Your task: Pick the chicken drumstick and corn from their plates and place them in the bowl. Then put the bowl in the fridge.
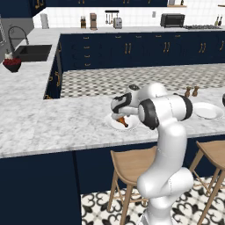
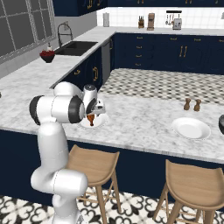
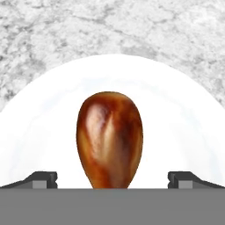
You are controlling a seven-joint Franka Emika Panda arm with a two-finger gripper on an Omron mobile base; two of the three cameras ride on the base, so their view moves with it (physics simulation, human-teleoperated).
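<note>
The gripper hangs just above the chicken drumstick, its fingers spread wide, one tip at 8 o'clock and the other at 4 o'clock of the meat in the hand view. The drumstick lies on a white plate on the marble counter, its fat end pointing to 12 o'clock and the narrow end running down between the tips.

The step in hand looks to be the pick. The robot would do well to descend straight, keeping the meat centred between the tips, then close across the narrower part, where the rounded, glossy surface is less likely to squirt out. It should stop short of the plate so the tips do not scrape or tip it.

From the right base view, a second plate sits well apart at 3 o'clock.
</note>
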